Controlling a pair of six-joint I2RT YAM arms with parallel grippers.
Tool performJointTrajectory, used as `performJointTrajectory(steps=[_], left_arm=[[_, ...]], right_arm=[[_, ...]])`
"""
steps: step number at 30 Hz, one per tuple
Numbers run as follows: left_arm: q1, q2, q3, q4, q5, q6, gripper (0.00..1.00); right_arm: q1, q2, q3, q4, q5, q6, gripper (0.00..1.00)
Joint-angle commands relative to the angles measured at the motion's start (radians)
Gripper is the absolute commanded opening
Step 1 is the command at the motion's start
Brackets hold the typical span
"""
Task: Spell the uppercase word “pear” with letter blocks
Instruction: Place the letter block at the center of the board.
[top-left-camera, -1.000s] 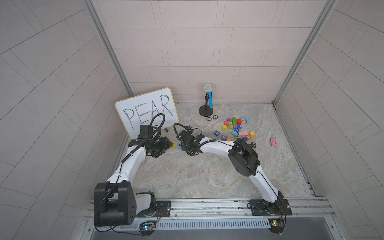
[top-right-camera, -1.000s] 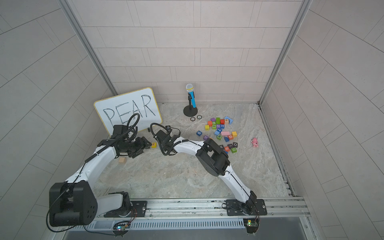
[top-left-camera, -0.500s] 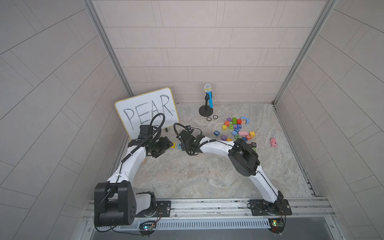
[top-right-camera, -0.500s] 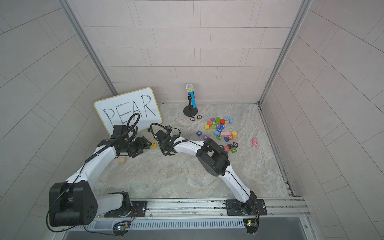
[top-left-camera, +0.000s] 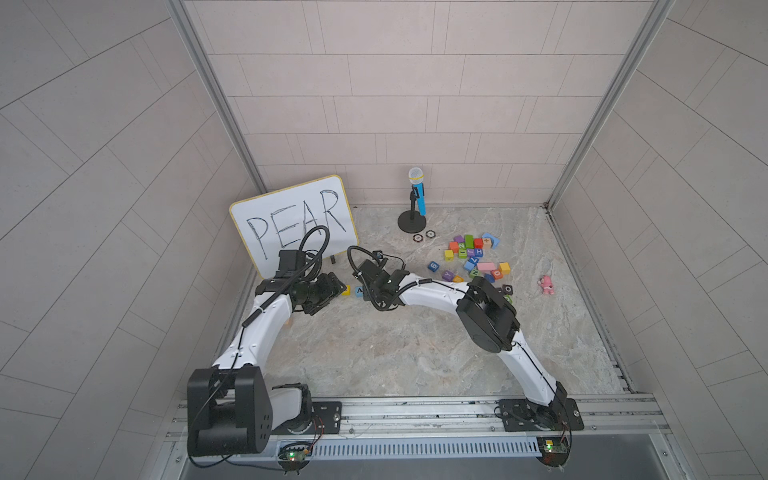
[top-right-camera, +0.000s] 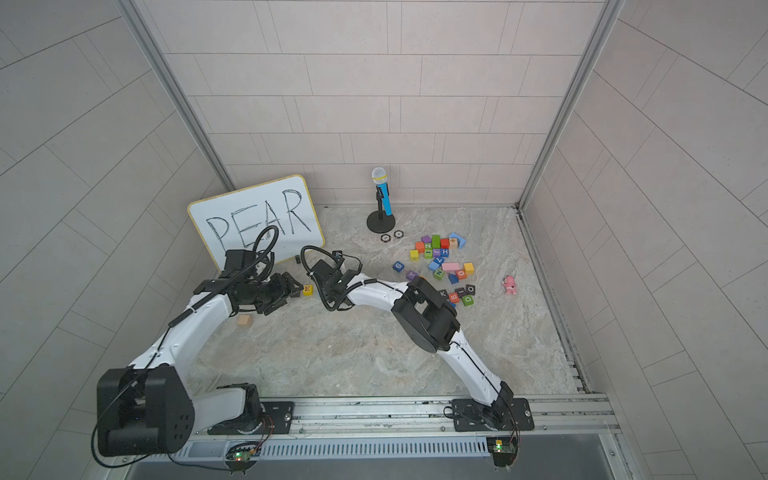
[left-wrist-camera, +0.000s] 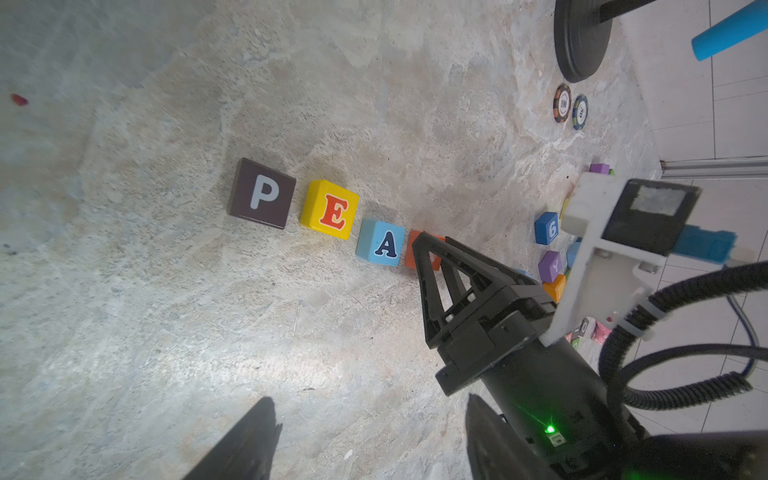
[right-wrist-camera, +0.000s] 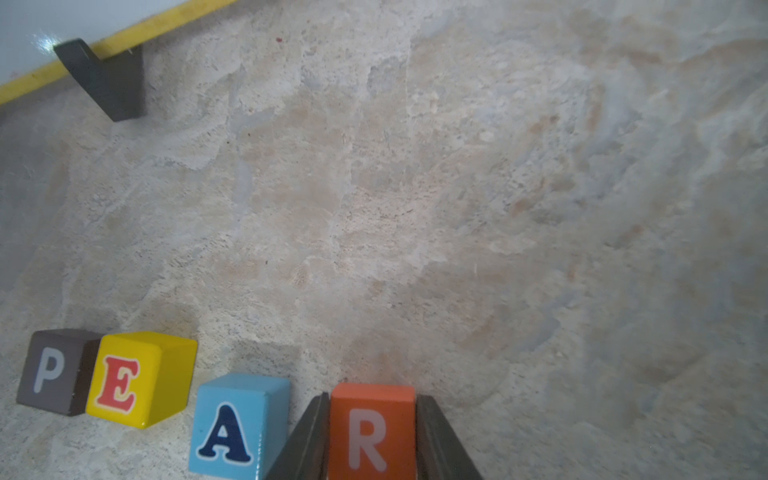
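Rail (top-left-camera: 415, 409) nearest; from it left arm (top-left-camera: 266, 320) and right arm (top-left-camera: 432, 297) rise, elbows bent, wrists low and angled toward each other. Left tool (left-wrist-camera: 365, 419) hovers spread and empty near the row. Right tool (right-wrist-camera: 371, 405) pinches R (right-wrist-camera: 370, 440) at the row's end on the counter (right-wrist-camera: 415, 208), just beside A (right-wrist-camera: 241, 419); E (right-wrist-camera: 141, 378) and P (right-wrist-camera: 54, 372) follow. Whiteboard (top-left-camera: 291, 220) reading PEAR stands beyond.

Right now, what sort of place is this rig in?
Likely a robot test cell: panel walls box in a marble-look tabletop, the left arm and right arm bolt to an aluminium rail, a whiteboard reads PEAR.
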Motion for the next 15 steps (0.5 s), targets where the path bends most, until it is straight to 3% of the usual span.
performJointTrajectory(steps=[1,15], left_arm=[[0.008,-0.020,-0.016,-0.002,0.007,0.013,0.75],[0.008,-0.023,-0.018,-0.003,0.007,0.013,0.75]], right_arm=[[0.003,0.010,0.026,-0.019,0.029,0.034,0.35],[0.001,0.019,0.031,-0.011,0.031,0.058,0.34]])
